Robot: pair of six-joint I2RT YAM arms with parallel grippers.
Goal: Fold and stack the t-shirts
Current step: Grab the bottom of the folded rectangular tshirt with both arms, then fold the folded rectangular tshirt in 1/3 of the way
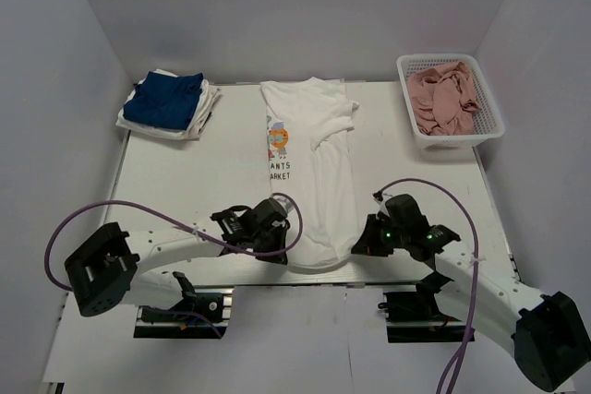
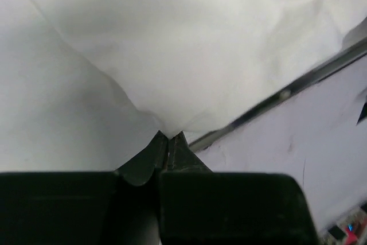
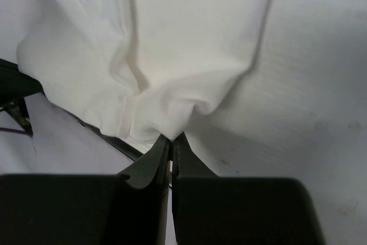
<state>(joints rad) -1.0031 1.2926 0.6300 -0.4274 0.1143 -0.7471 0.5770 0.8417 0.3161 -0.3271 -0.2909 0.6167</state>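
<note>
Two grippers are closed on the near hem of the large white t-shirt point(image 1: 319, 173), which is laid lengthwise down the middle of the table point(image 1: 185, 182) with its collar toward the far wall. The left gripper point(image 2: 170, 137) is pinched on the hem's left corner, its jaws pressed together with a peak of white cloth caught at the tips. The right gripper point(image 3: 171, 139) is clamped likewise on the right corner, where the fabric is bunched into soft folds. The colourful chest print point(image 1: 278, 140) and the dark lettering are cut off at the shirt's left edge, and a sleeve is folded across the upper part. The hem is held at the table's near edge, between the two arms. In the far left corner a folded royal-blue t-shirt point(image 1: 166, 101) is rested on top of a second white t-shirt point(image 1: 201, 117). At the far right a white basket point(image 1: 489, 126) is placed, with pinkish cloth point(image 1: 443, 94) heaped inside.
</note>
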